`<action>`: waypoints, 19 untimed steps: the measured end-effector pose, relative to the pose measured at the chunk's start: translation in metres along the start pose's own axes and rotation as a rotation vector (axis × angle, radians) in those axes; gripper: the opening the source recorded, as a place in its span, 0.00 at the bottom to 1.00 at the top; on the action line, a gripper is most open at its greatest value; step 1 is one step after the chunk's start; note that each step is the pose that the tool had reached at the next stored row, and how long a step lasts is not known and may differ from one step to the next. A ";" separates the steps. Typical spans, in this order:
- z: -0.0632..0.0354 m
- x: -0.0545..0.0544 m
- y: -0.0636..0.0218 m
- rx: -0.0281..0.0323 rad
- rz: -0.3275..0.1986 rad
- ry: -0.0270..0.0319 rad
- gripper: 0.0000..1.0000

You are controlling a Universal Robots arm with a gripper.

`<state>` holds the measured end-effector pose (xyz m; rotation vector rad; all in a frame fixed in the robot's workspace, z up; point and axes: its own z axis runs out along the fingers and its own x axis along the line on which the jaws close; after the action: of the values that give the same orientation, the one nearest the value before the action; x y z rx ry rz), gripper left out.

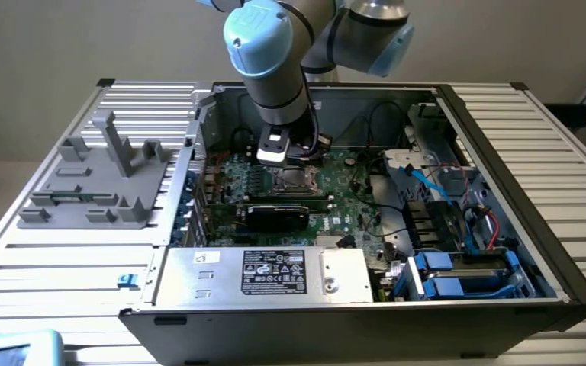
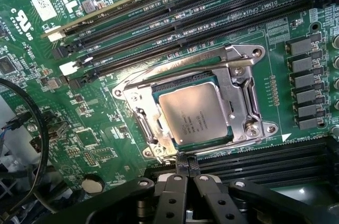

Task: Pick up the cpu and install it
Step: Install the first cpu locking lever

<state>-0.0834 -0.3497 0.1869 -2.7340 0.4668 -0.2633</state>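
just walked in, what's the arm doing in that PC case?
A single arm is working inside an open computer case, its gripper hanging low over the motherboard. In the wrist view the cpu lies inside the metal frame of the socket, silver top up. The gripper's fingers are shut, with nothing between them, right at the edge of the socket beside the chip. The black card sits just in front of the socket in the exterior view.
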 end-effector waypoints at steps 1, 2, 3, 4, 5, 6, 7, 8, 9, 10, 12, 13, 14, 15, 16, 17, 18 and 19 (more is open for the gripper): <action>0.0000 0.000 -0.0001 0.0002 0.000 0.0000 0.11; 0.0001 0.000 -0.0002 0.0004 0.000 -0.0001 0.11; 0.0002 0.000 -0.0003 0.0006 0.000 -0.0001 0.11; 0.0002 0.000 -0.0005 0.0007 0.000 -0.0002 0.11; 0.0003 0.000 -0.0007 0.0009 0.000 -0.0003 0.11; 0.0003 0.000 -0.0008 0.0013 0.000 -0.0004 0.11; 0.0004 0.000 -0.0008 0.0018 0.000 -0.0006 0.11; 0.0004 0.000 -0.0009 0.0023 0.000 -0.0007 0.11; 0.0004 0.000 -0.0009 0.0028 0.001 -0.0007 0.11; 0.0004 0.000 -0.0010 0.0032 0.001 -0.0008 0.11; -0.0006 0.000 -0.0014 0.0035 0.001 -0.0009 0.11; -0.0017 0.000 -0.0020 0.0047 0.001 -0.0004 0.11; -0.0037 0.000 -0.0028 0.0045 0.001 -0.0007 0.11; -0.0066 0.001 -0.0038 0.0035 0.001 -0.0010 0.11; -0.0102 0.001 -0.0053 0.0036 0.001 -0.0010 0.11; -0.0137 0.002 -0.0066 0.0035 0.001 -0.0010 0.11; -0.0177 0.002 -0.0083 0.0035 0.001 -0.0011 0.11; -0.0220 0.003 -0.0099 0.0032 0.001 -0.0014 0.11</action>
<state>-0.0834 -0.3487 0.2111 -2.7306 0.4671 -0.2616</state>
